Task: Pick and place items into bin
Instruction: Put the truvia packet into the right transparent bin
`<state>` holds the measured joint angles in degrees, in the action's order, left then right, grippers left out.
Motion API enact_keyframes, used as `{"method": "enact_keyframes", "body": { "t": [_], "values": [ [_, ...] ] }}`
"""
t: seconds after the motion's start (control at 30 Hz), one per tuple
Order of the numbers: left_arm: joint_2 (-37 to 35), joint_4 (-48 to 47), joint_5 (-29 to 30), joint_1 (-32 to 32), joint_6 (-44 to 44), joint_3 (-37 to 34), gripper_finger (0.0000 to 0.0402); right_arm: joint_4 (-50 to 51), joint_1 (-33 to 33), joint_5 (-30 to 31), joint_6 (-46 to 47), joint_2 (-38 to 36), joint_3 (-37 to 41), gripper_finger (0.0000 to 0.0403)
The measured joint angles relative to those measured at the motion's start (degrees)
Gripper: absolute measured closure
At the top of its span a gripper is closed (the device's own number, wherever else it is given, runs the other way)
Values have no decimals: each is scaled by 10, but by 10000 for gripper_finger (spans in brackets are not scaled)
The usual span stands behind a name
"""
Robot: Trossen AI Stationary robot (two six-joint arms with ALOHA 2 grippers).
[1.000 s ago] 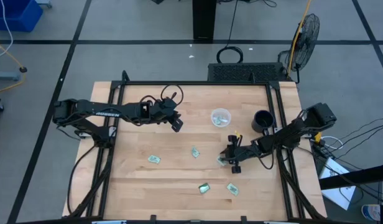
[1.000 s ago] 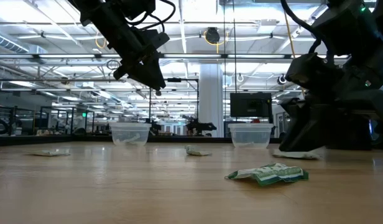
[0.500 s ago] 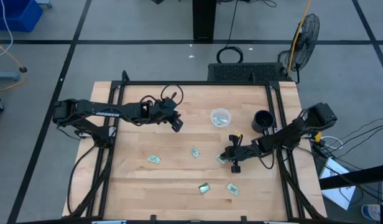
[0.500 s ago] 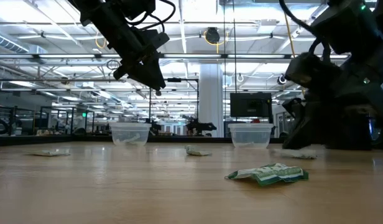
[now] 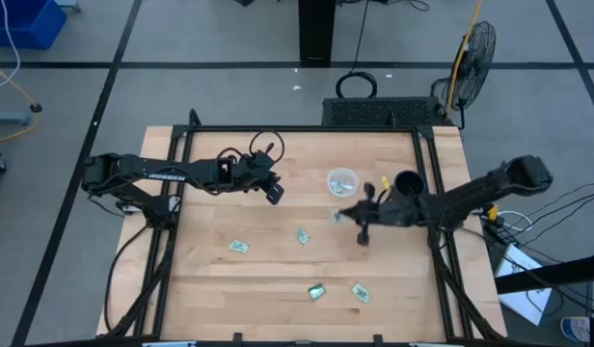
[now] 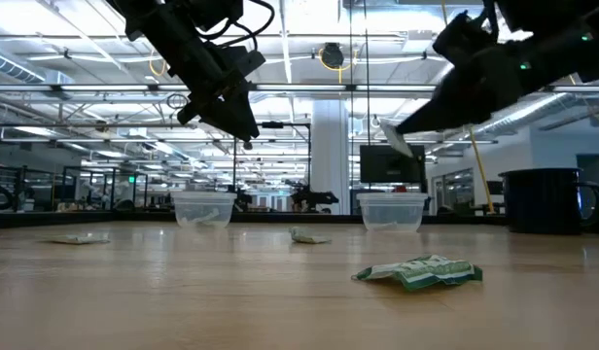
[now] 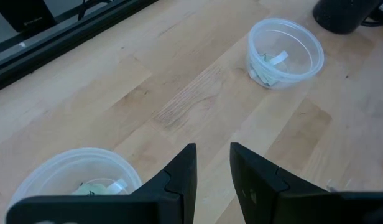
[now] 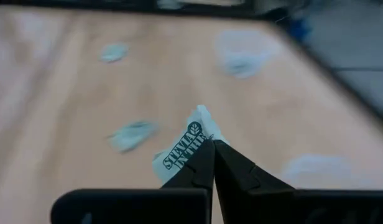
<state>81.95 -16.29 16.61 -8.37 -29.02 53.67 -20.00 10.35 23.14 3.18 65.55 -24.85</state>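
A crumpled green-and-white packet (image 6: pixel 420 272) lies nearest the low camera on the wooden table (image 5: pixel 268 270), with three more packets (image 5: pixel 239 248) scattered across the near half. Above them, the right gripper (image 5: pixel 339 215) is clamped tight on a single packet (image 8: pixel 187 145), held clear of the table just beside the clear cup (image 5: pixel 342 180), which has packets inside. The left gripper (image 5: pixel 276 193) hovers with fingers slightly parted, holding nothing. Farther back stands a black cup (image 5: pixel 408 185).
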Motion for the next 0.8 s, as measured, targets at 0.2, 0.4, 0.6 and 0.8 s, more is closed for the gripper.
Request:
{"method": "enact_keyframes", "body": {
  "t": [0.2, 0.4, 0.6, 0.8],
  "values": [
    [0, 1, 0, 0, -1, 0, 300, 57, -106, 40, -24, -56, 0, 403],
    [0, 1, 0, 0, -1, 0, 300, 109, -207, -33, -28, -53, 0, 403],
    [0, 4, 1, -6, -2, 0, 300, 214, -259, -84, -34, -22, -51, 403],
    [0, 4, 1, -18, -1, 0, 300, 323, -268, -89, -57, 32, -138, 403]
  ]
}}
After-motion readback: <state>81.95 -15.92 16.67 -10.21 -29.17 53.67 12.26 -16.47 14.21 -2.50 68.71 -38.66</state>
